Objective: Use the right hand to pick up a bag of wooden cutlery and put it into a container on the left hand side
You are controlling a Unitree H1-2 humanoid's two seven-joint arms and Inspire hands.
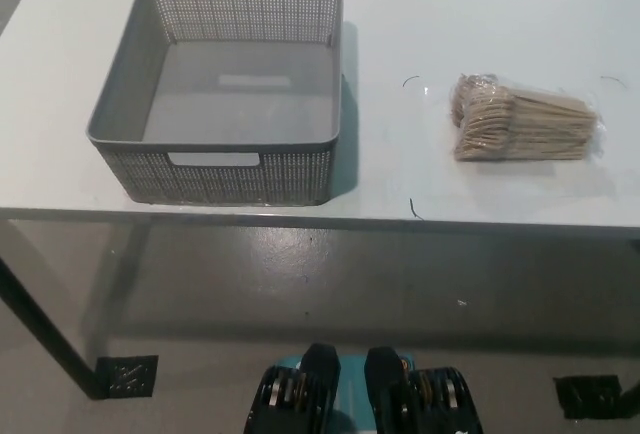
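Surface [480,14]: we see a smooth, pale, matte top with a straight front edge running across the picture; a few thin dark curved marks, like stray hairs or scratches, lie on it near the bag.

Container [118,114]: we see a grey plastic basket, roughly square, with walls that flare slightly outward toward the rim. The walls are pierced in a fine lattice that reads like woven mesh, the rim is a solid smooth band, and a rounded slot handle is cut into both the near and far walls. The floor inside is plain and smooth, with nothing lying in it. It stands upright on the left part of the surface, its near wall close to the front edge.

Bag of wooden cutlery [523,119]: we see a clear, crinkled plastic bag, glossy at its edges, packed with pale tan wooden pieces laid side by side. The rounded ends bunch at the left and the straight handles run to the right, giving a ribbed, fanned look. It lies flat on the right part of the surface, well apart from the container.

Floor [300,284]: we see a grey, faintly shiny floor below the front edge, with a dark table leg at lower left.

Hands: neither is in view, so we cannot tell how the fingers stand.
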